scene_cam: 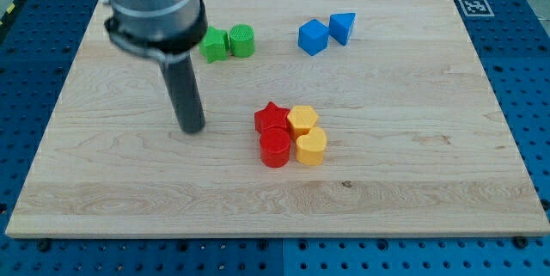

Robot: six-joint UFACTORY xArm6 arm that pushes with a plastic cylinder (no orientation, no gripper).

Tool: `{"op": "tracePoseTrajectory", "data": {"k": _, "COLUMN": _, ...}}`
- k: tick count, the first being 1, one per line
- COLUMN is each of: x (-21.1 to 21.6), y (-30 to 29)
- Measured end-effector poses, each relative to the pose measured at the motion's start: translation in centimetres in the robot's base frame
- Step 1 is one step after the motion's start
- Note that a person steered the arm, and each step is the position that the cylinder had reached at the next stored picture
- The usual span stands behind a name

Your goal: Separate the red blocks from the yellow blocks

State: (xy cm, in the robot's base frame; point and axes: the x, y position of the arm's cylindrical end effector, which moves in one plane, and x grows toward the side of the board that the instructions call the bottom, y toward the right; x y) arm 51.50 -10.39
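Observation:
A red star block (272,118) and a red cylinder block (275,148) sit near the board's middle, the cylinder just below the star. A yellow hexagon block (302,120) touches the star's right side. A yellow heart-like block (311,147) touches the red cylinder's right side. The four form one tight cluster. My tip (192,129) rests on the board to the view's left of the cluster, about a block's width or more away from the red star, touching no block.
Two green blocks (229,43) lie side by side near the view's top, just right of the rod. A blue cube (313,37) and a blue triangular block (342,27) lie at the top middle. The wooden board (430,138) sits on a blue perforated table.

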Motion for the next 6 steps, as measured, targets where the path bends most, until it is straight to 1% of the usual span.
{"op": "tracePoseTrajectory", "data": {"k": 1, "x": 5.8, "y": 3.7}}
{"op": "tracePoseTrajectory", "data": {"k": 2, "x": 8.9, "y": 8.2}}
{"op": "tracePoseTrajectory", "data": {"k": 3, "x": 9.2, "y": 11.0}}
{"op": "tracePoseTrajectory", "data": {"k": 4, "x": 6.7, "y": 11.3}}
{"op": "tracePoseTrajectory", "data": {"k": 5, "x": 3.3, "y": 11.0}}
{"op": "tracePoseTrajectory", "data": {"k": 6, "x": 1.3, "y": 9.2}}
